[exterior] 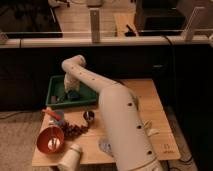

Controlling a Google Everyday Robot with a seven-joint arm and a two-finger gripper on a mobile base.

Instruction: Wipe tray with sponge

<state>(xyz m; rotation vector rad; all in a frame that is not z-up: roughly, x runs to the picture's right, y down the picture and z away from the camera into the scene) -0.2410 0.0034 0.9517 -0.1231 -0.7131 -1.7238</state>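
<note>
Camera view: wiping looks underway. The gripper (70, 92) sits low inside the tray (56, 86), ten o'clock on the surface (150, 95). I cannot tell its grip. Next comes a pressed sweep across the tray floor.

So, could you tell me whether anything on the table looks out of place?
The white cup at the front left seems to lie on its side. Nothing else stands out; the gripper is in the green tray.

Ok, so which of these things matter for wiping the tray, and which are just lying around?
For the job: green tray, gripper down inside it, bluish item there, possibly the sponge.
Lying about: orange-red bowl, white cup, small metal cup.
</note>
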